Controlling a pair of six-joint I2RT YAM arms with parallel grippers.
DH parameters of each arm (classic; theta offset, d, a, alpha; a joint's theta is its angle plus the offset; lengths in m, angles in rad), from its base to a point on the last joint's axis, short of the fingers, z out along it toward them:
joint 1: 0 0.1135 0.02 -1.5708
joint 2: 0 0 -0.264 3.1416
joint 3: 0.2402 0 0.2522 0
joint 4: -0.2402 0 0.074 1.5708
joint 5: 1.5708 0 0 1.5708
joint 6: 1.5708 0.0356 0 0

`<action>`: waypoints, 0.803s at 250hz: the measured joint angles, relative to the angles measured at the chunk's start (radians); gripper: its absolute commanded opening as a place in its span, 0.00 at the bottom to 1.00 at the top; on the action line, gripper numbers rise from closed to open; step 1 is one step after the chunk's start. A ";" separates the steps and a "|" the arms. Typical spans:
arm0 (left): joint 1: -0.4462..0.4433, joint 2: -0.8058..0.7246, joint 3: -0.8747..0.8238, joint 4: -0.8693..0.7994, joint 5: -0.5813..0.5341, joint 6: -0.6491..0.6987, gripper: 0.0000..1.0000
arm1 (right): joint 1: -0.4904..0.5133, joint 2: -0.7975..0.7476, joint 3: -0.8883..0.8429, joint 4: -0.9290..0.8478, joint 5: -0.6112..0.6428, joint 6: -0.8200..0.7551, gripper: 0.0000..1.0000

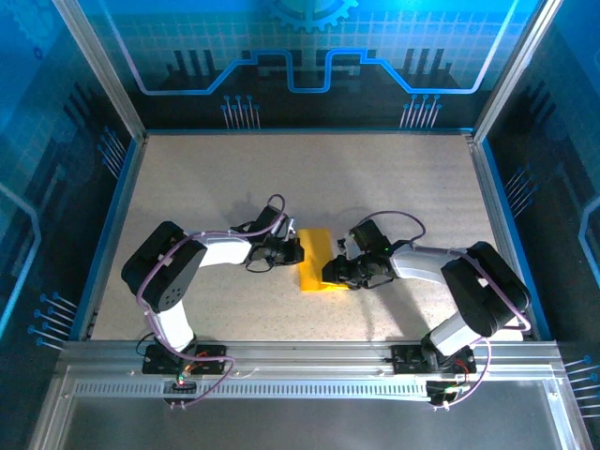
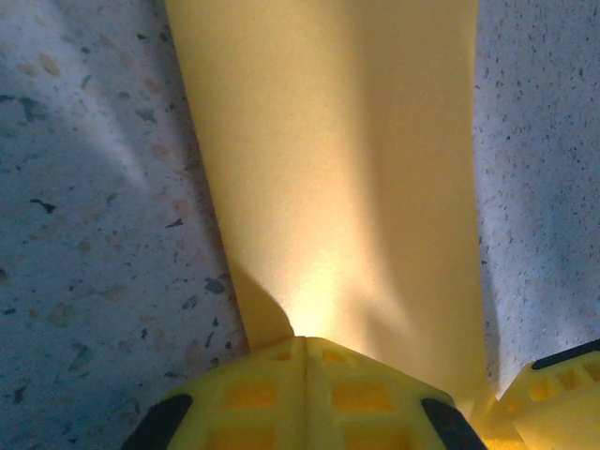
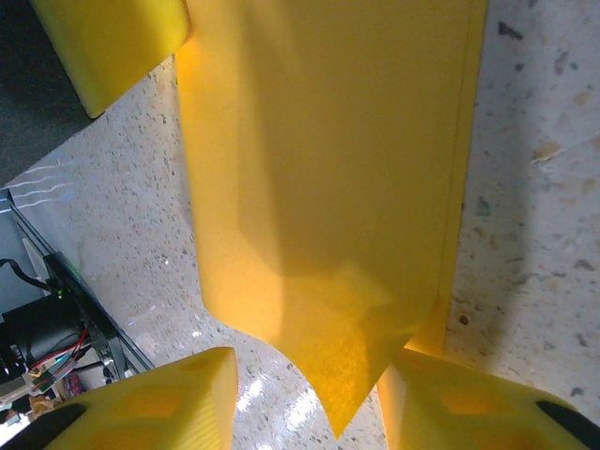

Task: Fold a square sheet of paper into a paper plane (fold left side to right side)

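The square sheet of paper [image 1: 317, 261] lies on the speckled counter [image 1: 281, 178] about midway between the two arms, folded into a narrow yellow-orange strip that runs away from the bases and leans slightly to the left at its far end. The left end effector [image 1: 292, 249] reaches in from the left and meets the strip at its left long edge, near the far end. In the left wrist view its yellow fingers [image 2: 253, 398] are pressed together with no gap, their tips at the paper's edge, but whether any paper is pinched between them cannot be told. The right end effector [image 1: 336, 272] comes in from the right, at the strip's near right corner. In the right wrist view its jaws stand partly apart – neither wide nor closed – and a pointed corner of the paper juts down between them. The right-hand finger [image 3: 469, 403] sits just at the paper's edge, while the left-hand one is clear of it. The paper's surface looks smooth, with a fine crease line along one long side.
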 measured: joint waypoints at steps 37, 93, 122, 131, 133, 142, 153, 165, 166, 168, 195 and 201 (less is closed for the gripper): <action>0.000 0.000 0.000 0.000 0.000 0.000 0.00 | 0.000 0.001 0.000 -0.002 0.002 0.001 0.45; -0.001 0.000 0.000 0.000 0.000 0.000 0.00 | -0.001 0.000 -0.017 -0.001 0.003 0.011 0.45; -0.002 0.000 0.000 0.000 0.000 0.000 0.00 | -0.001 0.000 -0.019 0.005 0.002 0.017 0.45; -0.002 0.000 0.000 0.000 0.000 0.000 0.00 | -0.001 0.000 -0.021 0.010 0.000 0.020 0.44; -0.002 0.000 0.000 0.000 0.000 0.000 0.00 | -0.001 0.000 -0.021 0.013 0.000 0.022 0.44; -0.002 0.000 0.000 0.000 0.000 0.000 0.00 | -0.001 0.000 -0.025 0.020 -0.001 0.026 0.43; -0.002 0.000 0.000 0.000 0.000 0.000 0.00 | -0.001 0.000 -0.028 0.029 -0.004 0.033 0.42; -0.002 0.000 0.000 0.000 0.000 0.000 0.00 | -0.002 0.000 -0.033 0.045 -0.006 0.039 0.41; -0.002 0.000 0.000 0.000 0.001 0.000 0.00 | -0.002 0.000 -0.033 0.046 -0.005 0.039 0.40; -0.002 0.000 0.000 0.000 0.001 0.000 0.00 | -0.002 0.000 -0.034 0.048 -0.006 0.042 0.40; -0.002 0.000 0.000 0.000 0.001 0.000 0.00 | -0.007 0.000 -0.043 0.080 -0.012 0.057 0.37; -0.002 0.000 0.000 0.000 0.001 0.000 0.00 | -0.009 0.000 -0.043 0.085 -0.015 0.057 0.36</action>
